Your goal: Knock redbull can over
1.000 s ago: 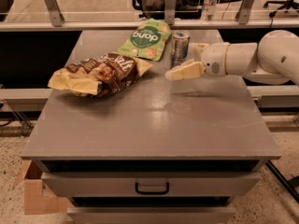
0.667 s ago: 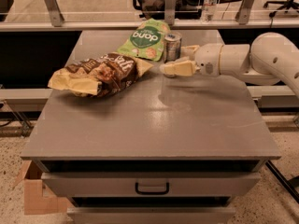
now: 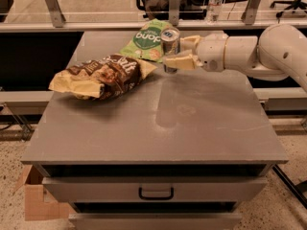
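The gripper point(image 3: 178, 51) is closing its fingers around the redbull can point(image 3: 170, 44), which stands upright right at its fingertips. A low push may only slide the can against the green bag point(image 3: 145, 40) just beyond, which could prop it upright.

Dim, warm light with slight blur throughout. Beside the slim silver-and-blue redbull can point(image 3: 170, 41) is the cream two-finger gripper point(image 3: 175, 51), and just in front of it a pale glare streaks the grey metal tabletop point(image 3: 168, 116).

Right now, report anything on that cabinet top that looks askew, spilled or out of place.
Nothing looks spilled or damaged. The redbull can stands upright, with the gripper closing around it and one of its fingers in front of the can. The brown snack bag lies crumpled on its side; the green bag lies flat.
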`<action>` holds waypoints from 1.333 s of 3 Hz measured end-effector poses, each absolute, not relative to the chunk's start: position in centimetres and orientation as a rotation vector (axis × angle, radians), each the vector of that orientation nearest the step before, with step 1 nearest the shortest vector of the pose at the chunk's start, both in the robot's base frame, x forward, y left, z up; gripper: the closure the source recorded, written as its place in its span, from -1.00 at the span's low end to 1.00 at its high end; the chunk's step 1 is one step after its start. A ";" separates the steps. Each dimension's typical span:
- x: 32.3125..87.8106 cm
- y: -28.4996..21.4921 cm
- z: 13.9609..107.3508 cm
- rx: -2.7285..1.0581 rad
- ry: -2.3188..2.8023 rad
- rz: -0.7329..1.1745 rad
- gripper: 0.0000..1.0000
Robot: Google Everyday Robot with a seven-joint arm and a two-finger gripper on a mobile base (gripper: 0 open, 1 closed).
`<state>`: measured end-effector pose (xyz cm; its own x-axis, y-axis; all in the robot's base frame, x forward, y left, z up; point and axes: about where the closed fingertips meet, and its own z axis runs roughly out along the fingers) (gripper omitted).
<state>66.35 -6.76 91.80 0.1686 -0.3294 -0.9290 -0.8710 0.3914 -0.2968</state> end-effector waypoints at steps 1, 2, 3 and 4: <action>64.9 -6.8 93.2 -1.375 1.244 0.350 1.00; 63.3 -7.5 92.0 -1.593 1.118 0.162 1.00; 62.1 -8.5 90.2 -1.870 1.062 0.032 1.00; 61.4 -9.5 88.5 -2.013 1.081 0.021 1.00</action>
